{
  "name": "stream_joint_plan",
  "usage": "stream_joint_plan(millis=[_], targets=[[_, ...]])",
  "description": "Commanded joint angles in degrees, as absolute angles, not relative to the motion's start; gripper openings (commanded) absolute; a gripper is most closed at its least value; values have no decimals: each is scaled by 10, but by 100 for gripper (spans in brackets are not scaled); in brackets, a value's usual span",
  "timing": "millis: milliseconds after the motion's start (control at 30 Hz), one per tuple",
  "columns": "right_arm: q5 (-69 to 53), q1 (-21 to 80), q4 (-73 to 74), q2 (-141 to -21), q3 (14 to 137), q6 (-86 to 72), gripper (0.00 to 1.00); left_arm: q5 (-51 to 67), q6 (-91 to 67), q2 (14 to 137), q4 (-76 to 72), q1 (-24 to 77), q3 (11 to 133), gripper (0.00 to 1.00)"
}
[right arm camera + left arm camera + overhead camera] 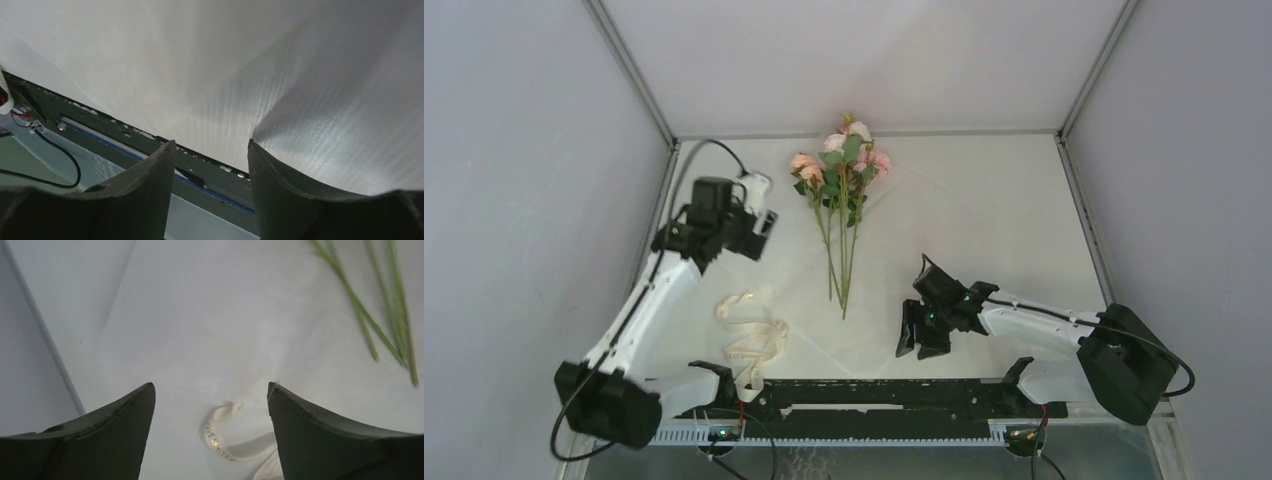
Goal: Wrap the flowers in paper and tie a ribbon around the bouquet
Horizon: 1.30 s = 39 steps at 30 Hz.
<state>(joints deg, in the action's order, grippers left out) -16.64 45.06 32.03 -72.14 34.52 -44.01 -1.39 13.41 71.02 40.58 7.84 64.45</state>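
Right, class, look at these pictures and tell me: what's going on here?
Two robot arms are at an early stage of wrapping the flowers, which lie loose on the spread paper, not yet wrapped. The ribbon lies in loose loops near the left arm, untied. The left gripper hovers open over the paper's left side, holding nothing. The right gripper, also open, sits low by the paper's near edge.

You're looking at a lab-style robot test cell: plain grey panel walls (514, 150) on metal frame posts (630, 70), a black mounting rail (874, 395), exposed cables (552, 432).
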Motion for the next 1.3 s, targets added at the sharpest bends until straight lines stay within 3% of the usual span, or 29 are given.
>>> stream_joint_plan(millis=[0,233,500,800,900,1000,1167,1267], targets=[[-155,490,171,-714,289,-588,63,-34,257,613,447,228,532,88],[-139,513,21,-775,238,-662,64,22,330,485,388,431,376,91],[-168,520,-167,-848,237,-715,63,27,360,484,273,528,288,96],[-179,512,-227,-874,249,-737,62,70,376,510,225,591,254,100],[-185,503,-226,-871,250,-738,62,36,357,522,159,593,241,99],[-186,497,-207,-856,249,-730,62,33,351,529,148,597,244,94],[-171,486,-154,-812,249,-709,62,12,358,553,127,616,247,71],[-173,478,-142,-795,249,-701,62,2,367,583,124,631,254,67]])
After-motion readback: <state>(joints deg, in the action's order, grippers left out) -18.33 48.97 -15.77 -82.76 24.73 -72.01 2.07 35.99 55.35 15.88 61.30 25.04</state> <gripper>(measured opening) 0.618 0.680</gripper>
